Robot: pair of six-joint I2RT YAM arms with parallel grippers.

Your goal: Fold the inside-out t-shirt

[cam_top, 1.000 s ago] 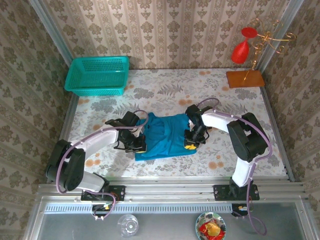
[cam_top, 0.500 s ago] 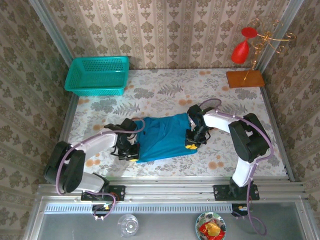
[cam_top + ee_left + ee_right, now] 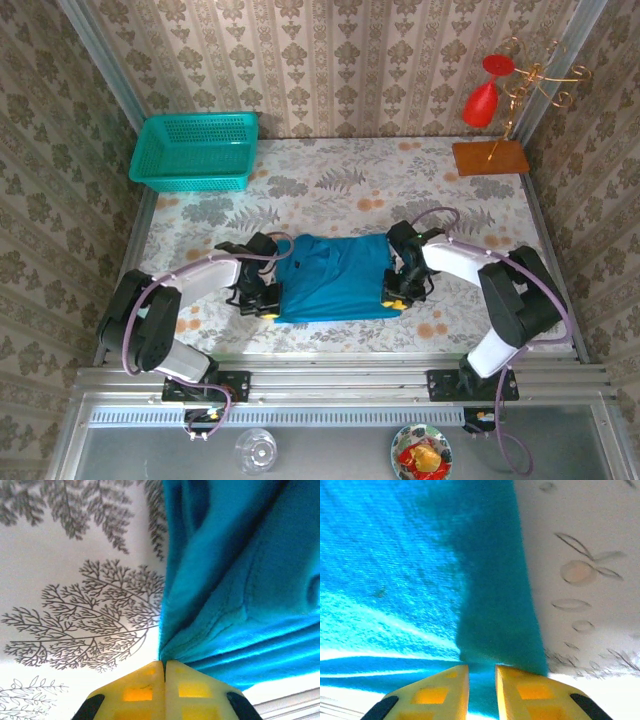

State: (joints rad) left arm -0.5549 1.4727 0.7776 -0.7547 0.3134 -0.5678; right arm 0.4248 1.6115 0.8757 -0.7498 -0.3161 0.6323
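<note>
Mid-table, the soft, creased t-shirt [image 3: 335, 290] lies roughly rectangular, well apart from a rigid mesh basket [image 3: 195, 182]. The left gripper [image 3: 164, 664] pinches its left edge; the right gripper [image 3: 481, 669] has jaws slightly apart at the right edge, hold unclear.

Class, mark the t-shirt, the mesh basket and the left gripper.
t-shirt [image 3: 335, 290], top view, middle of the cloth.
mesh basket [image 3: 195, 181], top view, near wall.
left gripper [image 3: 164, 663], left wrist view, between fingertips.

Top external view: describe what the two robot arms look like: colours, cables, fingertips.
Both the left arm and right arm have white links, black joints and looping mauve cables. Their fingers are yellow with black edges.
</note>
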